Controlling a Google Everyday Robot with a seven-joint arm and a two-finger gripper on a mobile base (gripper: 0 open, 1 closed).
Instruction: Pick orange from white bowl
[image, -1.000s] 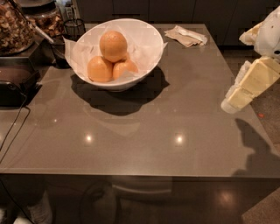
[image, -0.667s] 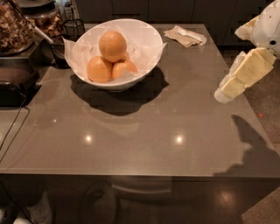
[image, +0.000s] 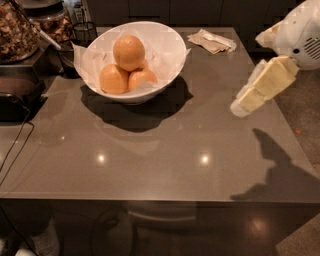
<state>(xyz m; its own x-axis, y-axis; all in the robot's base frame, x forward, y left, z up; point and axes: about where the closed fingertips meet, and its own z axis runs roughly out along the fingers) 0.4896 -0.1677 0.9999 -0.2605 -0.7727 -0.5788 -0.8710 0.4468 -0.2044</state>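
Your claw (image: 242, 104) hangs well apart from the bowl (image: 167, 75), fully open; grip the top orange (image: 129, 52) across its middle: smooth, firm, probably rolls easily

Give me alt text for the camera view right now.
The gripper hangs above the right side of the table, apart from the white bowl at back left, where the orange sits atop two smaller fruits on crinkled paper.

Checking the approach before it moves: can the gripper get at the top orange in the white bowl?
Probably yes. The gripper hangs above the table, apart from the white bowl. The orange sits uppermost and uncovered in it, and nothing stands between them.
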